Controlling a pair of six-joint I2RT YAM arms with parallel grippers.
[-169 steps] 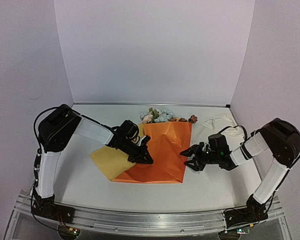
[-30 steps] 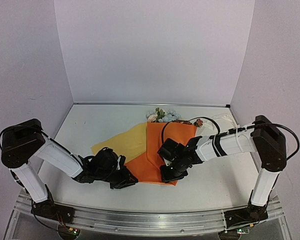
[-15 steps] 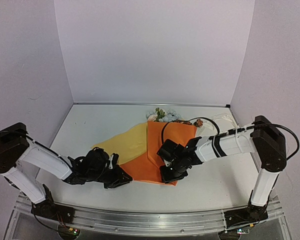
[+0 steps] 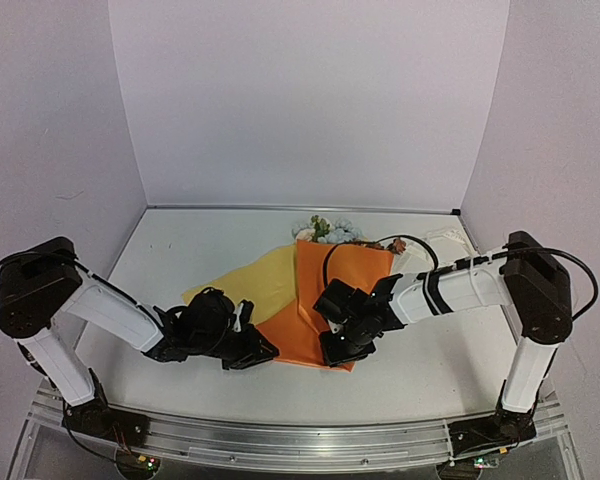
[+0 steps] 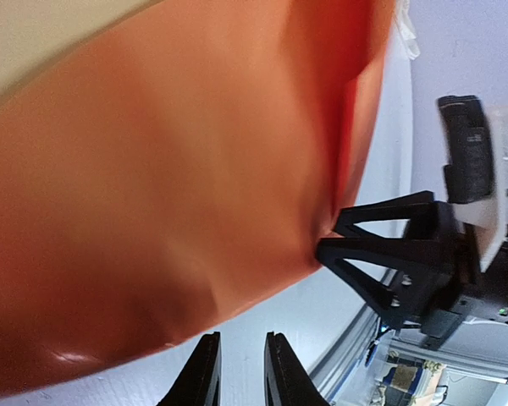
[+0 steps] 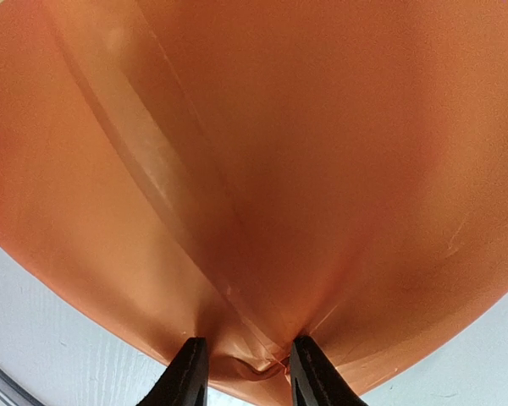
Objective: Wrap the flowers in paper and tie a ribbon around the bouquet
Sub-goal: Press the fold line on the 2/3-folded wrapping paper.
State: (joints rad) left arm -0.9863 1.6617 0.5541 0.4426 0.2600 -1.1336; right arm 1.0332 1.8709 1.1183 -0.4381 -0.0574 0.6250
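**Right jaws pinch the paper's near end; left jaws narrowly parted and empty**

The right gripper [image 4: 338,347] extends in from the right side. Its jaws are closed on the gathered near end of the paper [image 4: 332,285]. In the right wrist view, creases in the orange face run together between the two fingers [image 6: 190,376].

The left gripper [image 4: 258,352] lies low over the tabletop [image 4: 170,255], just beside the paper's near left edge. Its jaws stand a small way apart, with only bare tabletop between them. In the left wrist view the orange sheet bulges above that gripper, and the right gripper's black fingers show at the sheet's edge.

The paper lies in the middle of the tabletop, orange face up and folded along its length. Its yellow face shows on a flap spread to the left. The flowers [image 4: 325,230] stick out from under its far edge. The ribbon [image 4: 445,243] lies in a loose heap at the far right, well apart from both grippers.
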